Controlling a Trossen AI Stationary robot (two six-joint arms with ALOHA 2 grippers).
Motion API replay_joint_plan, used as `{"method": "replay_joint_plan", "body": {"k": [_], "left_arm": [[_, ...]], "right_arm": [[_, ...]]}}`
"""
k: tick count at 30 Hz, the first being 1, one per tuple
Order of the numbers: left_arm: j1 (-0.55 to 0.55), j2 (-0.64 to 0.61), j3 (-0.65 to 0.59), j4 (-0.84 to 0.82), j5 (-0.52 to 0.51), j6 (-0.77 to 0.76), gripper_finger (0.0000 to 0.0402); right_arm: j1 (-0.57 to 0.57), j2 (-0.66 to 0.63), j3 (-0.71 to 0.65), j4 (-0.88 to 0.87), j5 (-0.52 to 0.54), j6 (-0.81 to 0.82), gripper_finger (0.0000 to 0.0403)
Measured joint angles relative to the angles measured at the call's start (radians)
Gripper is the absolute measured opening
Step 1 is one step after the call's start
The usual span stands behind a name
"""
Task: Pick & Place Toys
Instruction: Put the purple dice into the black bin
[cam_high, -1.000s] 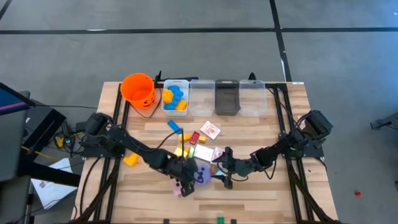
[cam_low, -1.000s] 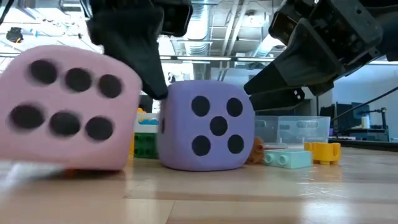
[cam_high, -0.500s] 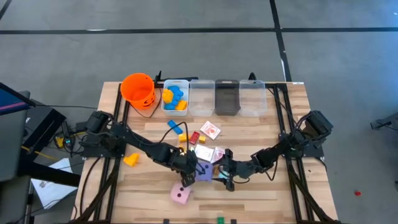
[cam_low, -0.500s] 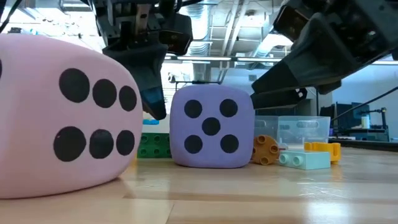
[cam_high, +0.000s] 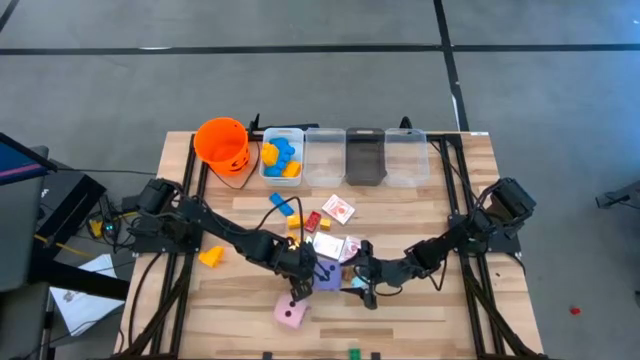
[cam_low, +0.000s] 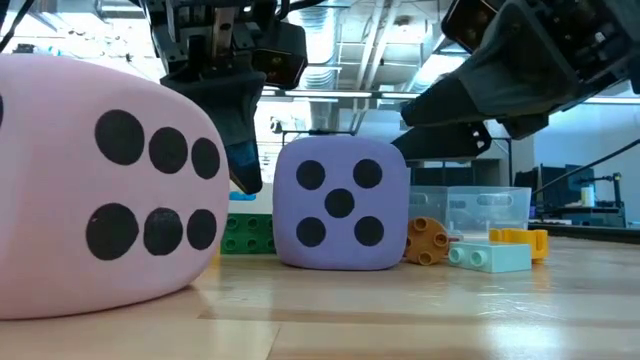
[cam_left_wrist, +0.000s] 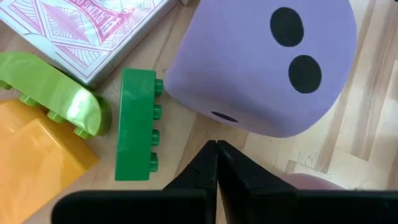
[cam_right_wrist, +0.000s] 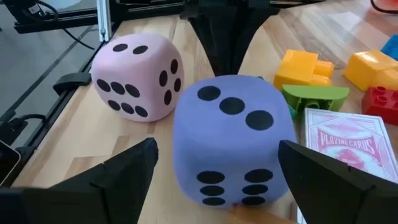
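Near the front middle of the wooden bench (cam_high: 420, 310):

Right pincer (cam_high: 352, 282): fingers spread wide apart, holding nothing; it sits low at one side of the purple soft die with black dots (cam_high: 328, 278), its two dark fingers (cam_right_wrist: 118, 171) flanking the die's near face without visibly touching it.

Left pincer (cam_high: 299, 280): fingers pressed together, empty; the tips (cam_left_wrist: 214, 163) point down at the bench just beside the purple die, on the side away from the right pincer.

Purple die: standing flat on the bench between the two pincers, free of both.

Pink soft die with black dots (cam_high: 291, 313): just beyond the left pincer, toward the front edge of the bench, apart from the purple die.

Dark green studded plastic block (cam_left_wrist: 138, 124): lying on the bench right in front of the left pincer's tips, close beside the purple die.

Light green curved plastic piece (cam_left_wrist: 50, 93): beside the dark green block, farther from the left pincer.

Yellow plastic block (cam_left_wrist: 37, 149): touching the light green piece.

Pink-and-white patterned card box (cam_right_wrist: 345, 146): flat on the bench just past the purple die, ahead of the right pincer.

Clear rectangular plastic bin holding blue and yellow blocks (cam_high: 281, 156): well apart from both pincers, at the back of the bench.

Orange plastic bucket (cam_high: 221, 141): next to that bin, at the back.
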Motion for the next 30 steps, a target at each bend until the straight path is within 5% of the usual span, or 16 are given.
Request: {"method": "replay_joint_plan", "body": {"k": [30], "left_arm": [[-0.017, 0.0, 0.001, 0.001, 0.049, 0.0, 0.0]], "right_arm": [[-0.049, 0.0, 0.0, -0.02, -0.054, 0.071, 0.0348]]}}
